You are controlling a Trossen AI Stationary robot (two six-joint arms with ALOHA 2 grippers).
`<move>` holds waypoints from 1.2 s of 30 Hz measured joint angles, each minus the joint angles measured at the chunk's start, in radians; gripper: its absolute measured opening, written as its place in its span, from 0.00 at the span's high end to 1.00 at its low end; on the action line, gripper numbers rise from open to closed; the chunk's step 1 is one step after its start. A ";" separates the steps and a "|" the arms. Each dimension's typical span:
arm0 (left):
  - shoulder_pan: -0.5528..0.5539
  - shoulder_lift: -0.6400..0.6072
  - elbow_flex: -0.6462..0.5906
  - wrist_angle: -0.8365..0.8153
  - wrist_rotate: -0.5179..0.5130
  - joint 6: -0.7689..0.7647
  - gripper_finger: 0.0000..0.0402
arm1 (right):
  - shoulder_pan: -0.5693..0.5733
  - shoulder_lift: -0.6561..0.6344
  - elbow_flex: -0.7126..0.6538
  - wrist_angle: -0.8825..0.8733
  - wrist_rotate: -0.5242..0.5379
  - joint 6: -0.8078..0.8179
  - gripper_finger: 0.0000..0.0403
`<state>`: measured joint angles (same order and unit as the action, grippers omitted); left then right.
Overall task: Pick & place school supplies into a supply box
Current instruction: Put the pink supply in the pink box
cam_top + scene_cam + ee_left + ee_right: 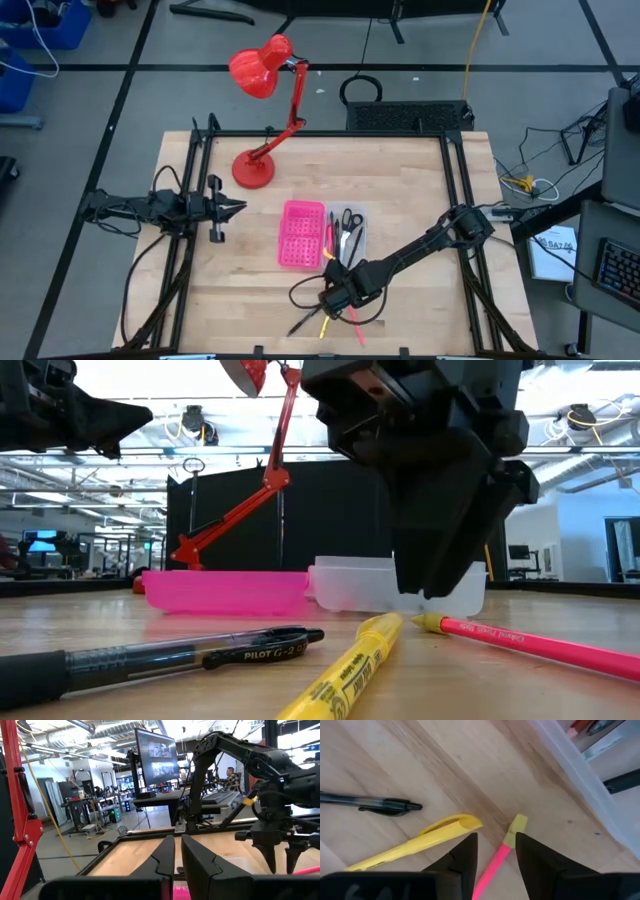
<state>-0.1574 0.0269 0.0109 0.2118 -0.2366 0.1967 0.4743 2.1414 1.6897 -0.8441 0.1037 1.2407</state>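
Note:
The supply box lies mid-table, a pink perforated half (pixel 302 235) joined to a clear tray (pixel 350 235) that holds small scissors and a few pens. Near the front edge lie a black pen (pixel 370 802), a yellow highlighter (pixel 415 842) and a pink pen (pixel 492 865) with a yellow tip. My right gripper (pixel 496 835) hangs open just above them, pointing down. Its fingers stand on either side of the pink pen's yellow-tipped end, and I see no touch. My left gripper (pixel 177 851) waits at the table's left side, fingers close together and holding nothing.
A red desk lamp (pixel 265 110) stands at the far left of the table, its base (pixel 252 170) on the wood. A dark cable loop (pixel 305 292) lies beside my right gripper. Black frame rails (pixel 460 200) run along the table's sides.

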 joint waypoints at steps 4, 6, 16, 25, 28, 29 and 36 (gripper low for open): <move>0.000 0.000 0.000 -0.001 0.000 -0.037 0.90 | -0.003 0.001 -0.005 -0.001 -0.001 0.002 0.69; 0.000 0.000 0.000 -0.001 0.000 -0.049 0.90 | -0.003 0.000 -0.017 0.003 -0.001 0.003 0.69; 0.000 0.000 0.000 -0.001 0.001 -0.049 0.90 | -0.005 -0.009 -0.151 0.123 -0.011 0.031 0.69; 0.000 0.000 0.000 0.001 0.000 -0.030 0.90 | -0.007 -0.008 -0.259 0.172 -0.043 0.069 0.73; 0.000 0.000 0.000 0.001 0.000 -0.019 0.90 | -0.009 -0.008 -0.279 0.183 -0.069 0.100 0.81; 0.000 0.000 0.000 0.002 0.000 -0.018 0.90 | -0.009 -0.008 -0.283 0.184 -0.070 0.106 0.85; 0.000 0.000 0.000 0.011 0.000 -0.011 0.90 | -0.002 -0.013 -0.287 0.201 -0.090 0.120 0.95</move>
<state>-0.1574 0.0269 0.0109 0.2223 -0.2367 0.1857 0.4725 2.1282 1.4026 -0.6433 0.0135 1.3606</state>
